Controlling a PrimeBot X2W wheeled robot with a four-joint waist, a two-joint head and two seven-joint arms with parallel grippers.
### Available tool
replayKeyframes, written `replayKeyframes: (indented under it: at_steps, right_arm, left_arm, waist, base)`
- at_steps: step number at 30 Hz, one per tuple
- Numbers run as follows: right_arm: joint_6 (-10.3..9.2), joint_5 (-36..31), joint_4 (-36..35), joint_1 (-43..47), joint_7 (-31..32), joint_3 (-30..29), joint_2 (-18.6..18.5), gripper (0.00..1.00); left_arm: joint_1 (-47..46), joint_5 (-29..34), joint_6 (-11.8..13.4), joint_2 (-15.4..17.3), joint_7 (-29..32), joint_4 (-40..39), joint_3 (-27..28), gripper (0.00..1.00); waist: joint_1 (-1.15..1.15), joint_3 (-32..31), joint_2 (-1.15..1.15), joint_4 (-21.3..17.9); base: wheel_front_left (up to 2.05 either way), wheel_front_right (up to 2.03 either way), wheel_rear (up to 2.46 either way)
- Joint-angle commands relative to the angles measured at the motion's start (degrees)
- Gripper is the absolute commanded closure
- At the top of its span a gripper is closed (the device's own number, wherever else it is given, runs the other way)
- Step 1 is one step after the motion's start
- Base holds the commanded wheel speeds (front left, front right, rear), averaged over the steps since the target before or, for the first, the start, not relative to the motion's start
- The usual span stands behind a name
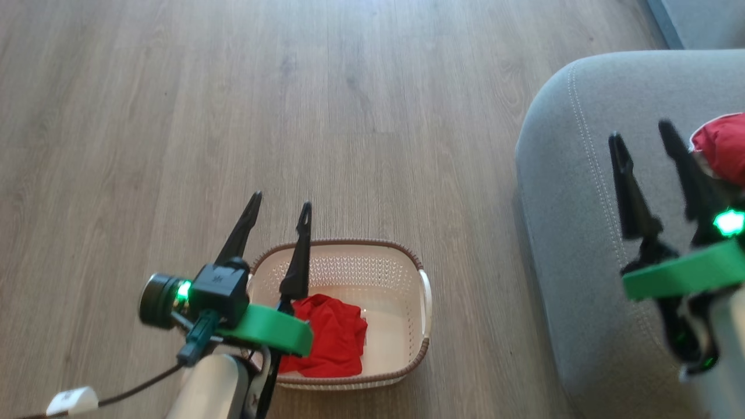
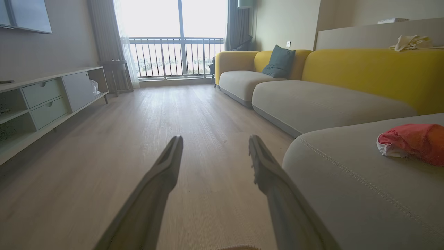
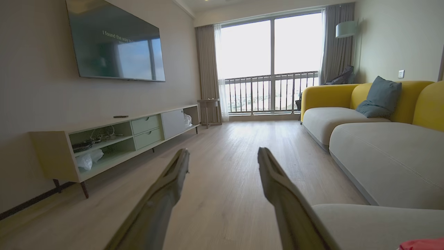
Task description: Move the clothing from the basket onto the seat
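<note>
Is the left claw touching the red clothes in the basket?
Apart. Left wrist view: the left claw sticks out bare above the floor; in the head view the red clothes lie below in the basket.

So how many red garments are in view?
2: one garment in the basket, another garment on the grey seat. More could hide under the one in the basket.

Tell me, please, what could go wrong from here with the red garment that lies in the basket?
1. The red garment lies at the near side of the basket, partly hidden in the head view behind the arm of the open left gripper. A grasp might catch the perforated wall or lift the basket too.
2. The open right gripper hangs close to the other garment on the seat. A careless swing may brush it off.
</note>
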Motion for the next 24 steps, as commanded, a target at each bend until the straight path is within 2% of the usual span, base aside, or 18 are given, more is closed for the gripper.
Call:
replayKeyframes:
  at_steps: [1,5,10,15,24]
  right_arm:
    - [-0.01,0.3,-2.3,0.9,-0.5,-0.2,0.5,0.0]
    - [-0.01,-1.7,-3.9,6.3,-0.5,-4.1,6.2,0.0]
    - [-0.01,-5.5,-2.5,10.6,-0.5,-6.6,11.4,0.0]
    - [-0.01,-9.3,-1.7,12.7,-0.5,-6.8,13.2,0.0]
    - [-0.01,-11.9,-1.2,13.3,-0.5,-8.6,15.3,0.0]
  left_arm:
    - [-1.0,0.1,0.5,-0.2,-0.3,-1.7,2.5,0.0]
    - [0.5,-0.1,2.2,-0.2,-0.3,-0.9,3.9,0.0]
    - [1.9,-1.0,3.2,-0.2,-0.3,0.5,5.1,0.0]
    - [3.0,-0.5,3.7,-0.2,-0.3,2.0,6.0,0.0]
    - [3.8,-0.3,4.0,-0.2,-0.3,5.4,6.2,0.0]
  waist:
    - [0.0,-0.3,0.0,0.2]
    - [0.0,-0.4,0.0,0.4]
    - [0.0,-0.2,0.0,0.5]
    - [0.0,0.1,0.0,0.4]
    - [0.0,0.2,0.0,0.3]
  base:
    - [0.0,0.0,0.0]
    - [0.0,0.0,0.0]
    - [0.0,0.0,0.0]
    - [0.0,0.0,0.0]
    - [0.0,0.0,0.0]
